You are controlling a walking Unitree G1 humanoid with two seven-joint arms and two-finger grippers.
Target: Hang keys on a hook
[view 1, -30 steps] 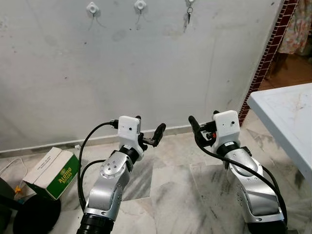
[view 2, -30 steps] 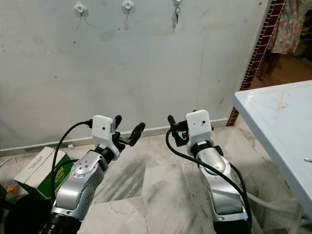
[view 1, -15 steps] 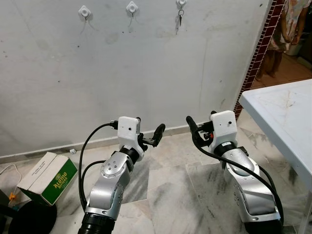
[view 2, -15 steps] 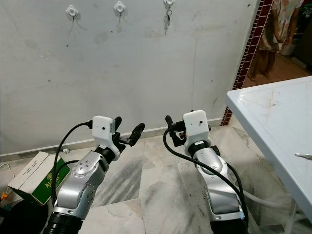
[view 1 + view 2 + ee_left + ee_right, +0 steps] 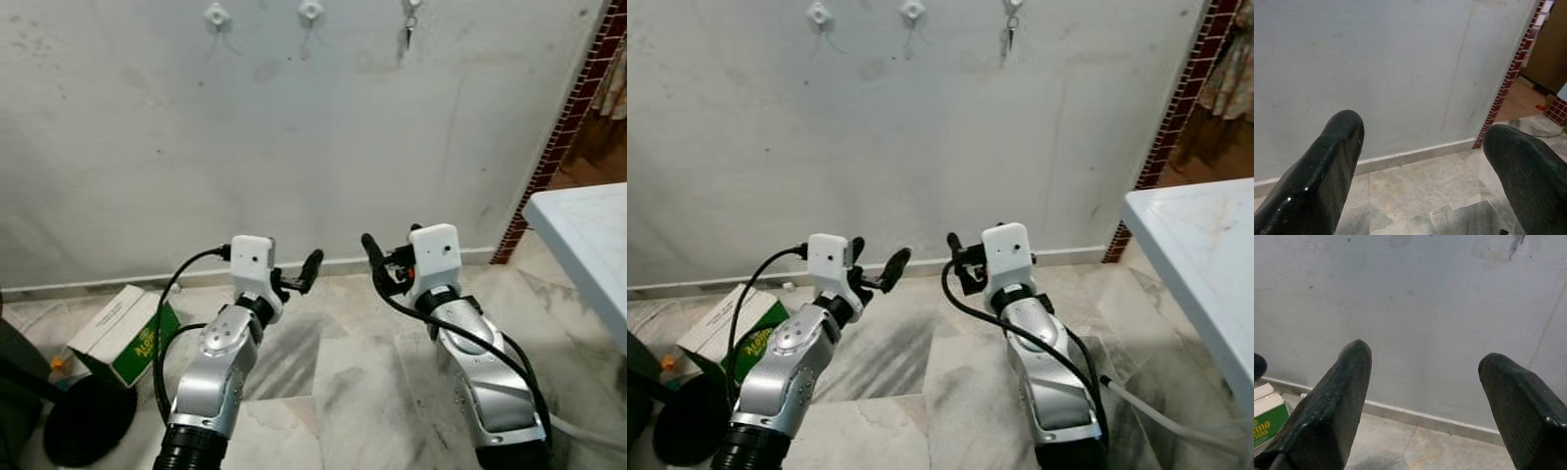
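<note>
Nearest me, my two silver arms reach forward side by side over a grey marble floor [image 5: 343, 372]. The left gripper [image 5: 294, 271] has its black fingers spread apart, holding nothing. The right gripper [image 5: 390, 257] is likewise parted and empty; its wrist view shows two fingers [image 5: 1342, 406] wide apart against the wall. Both grippers are held low, well below the hooks.

On the floor to my left lies a green and white box [image 5: 127, 333], beside a dark round object [image 5: 88, 426]. To my right is the corner of a white table [image 5: 588, 245].

Ahead stands a pale grey wall [image 5: 294, 147]. High on it are three white hooks in a row. The keys [image 5: 409, 27] hang from the right hook [image 5: 411, 5]. The left hook [image 5: 216, 15] and middle hook [image 5: 310, 11] are bare. A red brick edge [image 5: 573, 108] ends the wall on the right.
</note>
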